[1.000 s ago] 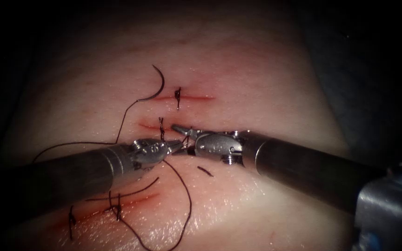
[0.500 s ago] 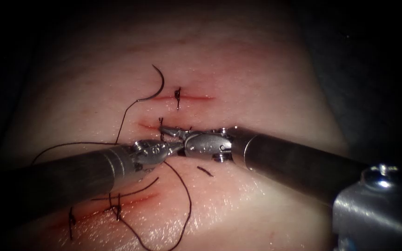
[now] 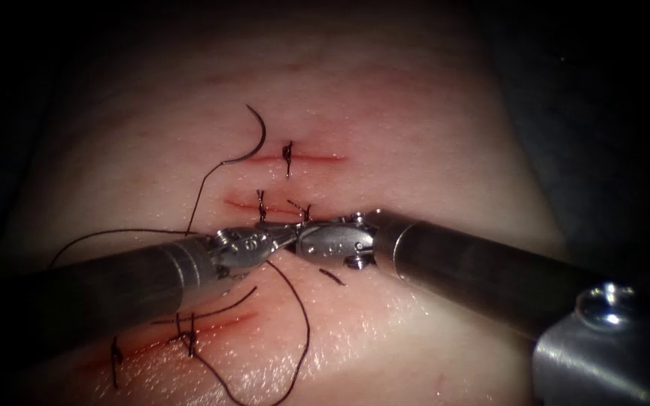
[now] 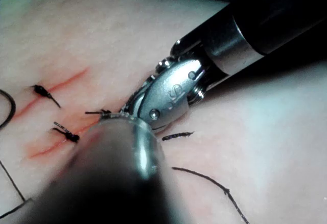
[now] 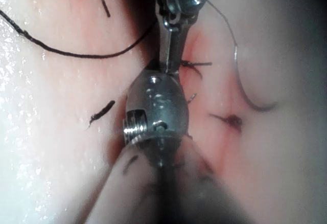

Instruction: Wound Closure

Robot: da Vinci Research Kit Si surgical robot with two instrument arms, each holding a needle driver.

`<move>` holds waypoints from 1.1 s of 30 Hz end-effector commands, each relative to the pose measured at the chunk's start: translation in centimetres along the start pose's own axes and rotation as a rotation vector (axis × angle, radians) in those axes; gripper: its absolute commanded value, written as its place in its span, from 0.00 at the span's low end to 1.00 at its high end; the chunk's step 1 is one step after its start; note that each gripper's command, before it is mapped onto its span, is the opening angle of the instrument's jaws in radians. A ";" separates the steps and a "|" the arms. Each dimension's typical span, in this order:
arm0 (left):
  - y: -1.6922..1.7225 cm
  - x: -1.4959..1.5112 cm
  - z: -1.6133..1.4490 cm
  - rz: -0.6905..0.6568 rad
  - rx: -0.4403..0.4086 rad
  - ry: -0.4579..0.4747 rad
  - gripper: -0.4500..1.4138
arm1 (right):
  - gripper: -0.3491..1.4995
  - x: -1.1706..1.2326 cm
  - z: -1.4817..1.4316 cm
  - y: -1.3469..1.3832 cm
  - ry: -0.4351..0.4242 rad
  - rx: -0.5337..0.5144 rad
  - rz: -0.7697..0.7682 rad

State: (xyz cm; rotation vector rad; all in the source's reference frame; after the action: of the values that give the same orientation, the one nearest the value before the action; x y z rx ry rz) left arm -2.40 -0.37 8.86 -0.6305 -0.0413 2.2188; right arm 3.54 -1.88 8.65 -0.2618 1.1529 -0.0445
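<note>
Since a second ago the right tool [image 3: 304,234] has slid left until its jaws meet the left tool [image 3: 283,239] at the middle cut's [image 3: 244,203] knot, both tools' jaw states unreadable, while the needle [image 3: 257,135] lies free on the tissue [image 3: 415,135] left of the upper cut [image 3: 314,158].

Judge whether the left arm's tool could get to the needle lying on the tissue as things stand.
Probably yes: the needle lies free on the tissue, beyond the left tool, with bare tissue and thread between; the right tool sits aside.

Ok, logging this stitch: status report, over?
Left tool shut at middle cut, hold unclear. Right tool tip against it. Needle lies free on tissue, left of upper cut, unheld. Loose thread end beside right tool.
</note>
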 end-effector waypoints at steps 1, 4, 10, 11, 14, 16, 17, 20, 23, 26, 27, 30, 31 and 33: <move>0.02 0.03 0.07 -0.001 0.001 0.001 0.00 | 0.40 -0.02 0.14 0.01 0.001 0.002 -0.002; 0.04 0.02 0.01 0.005 0.002 -0.001 0.00 | 0.97 -0.01 0.12 0.01 -0.014 -0.052 0.007; -0.07 -0.03 -0.28 0.014 -0.010 0.018 0.00 | 0.99 0.02 -0.21 0.02 -0.032 -0.075 0.025; -0.11 -0.03 -0.33 0.013 -0.009 0.030 0.00 | 0.99 0.03 -0.31 0.04 -0.036 -0.075 0.028; -0.29 -0.04 -0.51 0.014 0.015 0.055 0.00 | 0.99 0.03 -0.60 0.12 -0.049 -0.094 0.041; -0.42 -0.02 -0.62 0.014 0.033 0.068 0.00 | 0.99 0.03 -0.79 0.18 -0.048 -0.106 0.052; -0.47 -0.01 -0.66 0.009 0.037 0.079 0.00 | 0.99 0.03 -0.91 0.23 -0.053 -0.114 0.060; -0.66 0.05 -0.76 0.010 0.046 0.112 0.00 | 0.99 0.02 -1.16 0.33 -0.055 -0.136 0.076; -0.85 0.09 -0.83 0.005 0.076 0.123 0.00 | 0.99 -0.02 -1.39 0.42 -0.068 -0.164 0.096; -1.03 0.07 -0.85 0.004 0.075 0.129 0.00 | 0.99 -0.08 -1.57 0.49 -0.079 -0.182 0.104; -1.08 0.05 -0.84 0.007 0.072 0.130 0.00 | 0.99 -0.11 -1.62 0.50 -0.085 -0.190 0.106; -1.26 -0.05 -0.76 0.016 0.061 0.136 0.00 | 0.99 -0.16 -1.71 0.51 -0.100 -0.210 0.109; -1.32 -0.09 -0.73 0.018 0.060 0.140 0.00 | 0.99 -0.18 -1.73 0.51 -0.108 -0.217 0.109; -1.46 -0.19 -0.63 0.028 0.057 0.146 0.00 | 0.99 -0.19 -1.74 0.50 -0.120 -0.225 0.109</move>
State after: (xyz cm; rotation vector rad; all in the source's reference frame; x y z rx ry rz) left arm -0.88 0.34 8.74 -0.7614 0.1076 2.1898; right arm 1.76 -1.72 8.00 -0.3981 1.0443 0.2003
